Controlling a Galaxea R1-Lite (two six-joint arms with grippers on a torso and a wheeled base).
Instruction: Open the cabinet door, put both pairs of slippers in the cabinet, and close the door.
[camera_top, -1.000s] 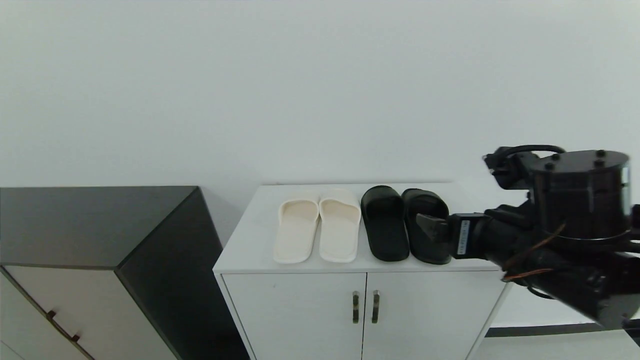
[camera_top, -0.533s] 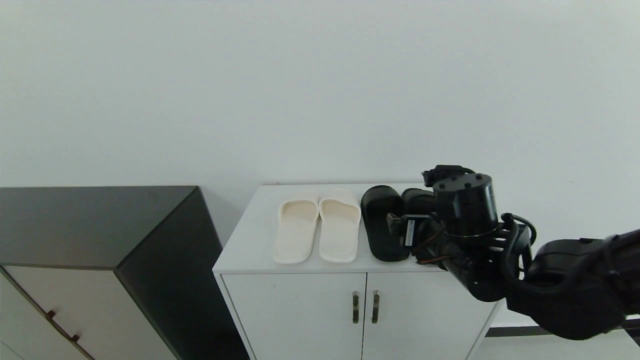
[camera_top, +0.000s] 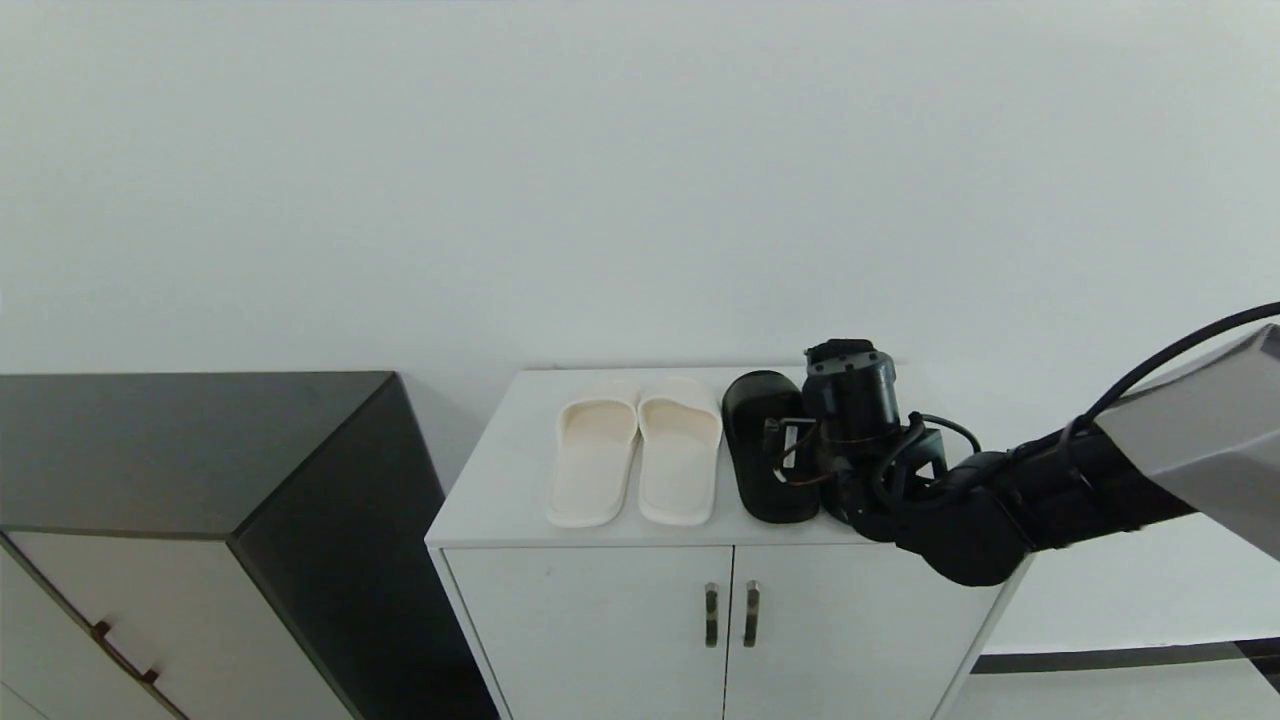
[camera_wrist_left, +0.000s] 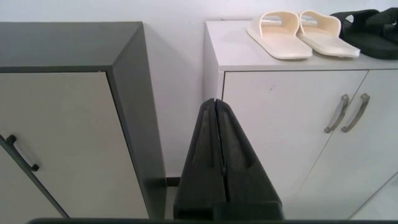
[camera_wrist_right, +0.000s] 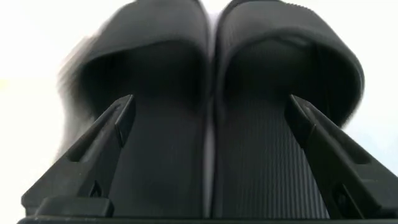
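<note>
Risk noted: right gripper (camera_wrist_right: 210, 109) had jaws spread astride the black slippers (camera_wrist_right: 155, 143) atop the white cabinet (camera_top: 490, 490), doors (camera_top: 590, 630) unopened, left gripper (camera_wrist_left: 216, 109) jaws closed empty; an uneven squeeze could let one slipper slip free and fall.

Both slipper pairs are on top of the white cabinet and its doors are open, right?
Not quite: the head view shows the white cabinet with its doors shut, not open. The cream slippers and black slippers do sit on top.
</note>
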